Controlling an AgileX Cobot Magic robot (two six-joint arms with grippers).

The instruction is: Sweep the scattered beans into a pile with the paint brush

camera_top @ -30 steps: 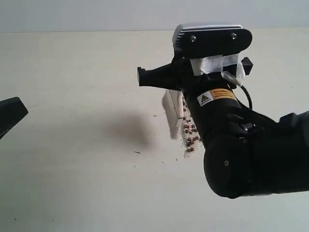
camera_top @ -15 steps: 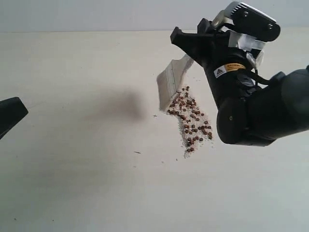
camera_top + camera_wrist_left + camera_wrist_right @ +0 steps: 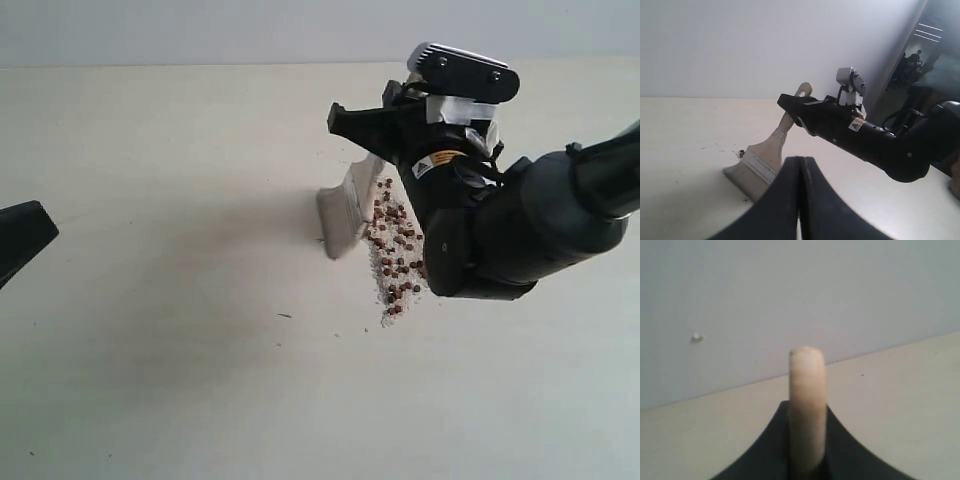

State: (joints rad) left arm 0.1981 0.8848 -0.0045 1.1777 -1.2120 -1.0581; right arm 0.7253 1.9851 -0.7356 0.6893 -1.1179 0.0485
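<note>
My right gripper [image 3: 362, 125] is shut on the cream handle of the paint brush [image 3: 345, 208], also the paint brush [image 3: 767, 152] and its handle end [image 3: 806, 405]. The bristles touch the table at the left edge of the beans [image 3: 397, 258], a loose elongated pile of reddish-brown pellets with white grains. One bean [image 3: 741, 153] peeks out behind the ferrule. My left gripper [image 3: 801, 165] is shut with nothing in it; its tip [image 3: 25, 236] shows at the far left, well away from the brush.
The pale table [image 3: 160, 380] stretches all around. A few tiny dark specks [image 3: 285, 316] lie left of the beans. A white wall [image 3: 740, 45] stands behind the table, and a dark room opening [image 3: 930, 65] shows beside it.
The right arm lifted the brush off the beans, swung it up and back, then lowered it so the bristles now rest on the table at the pile's left edge. The left gripper stayed still.
</note>
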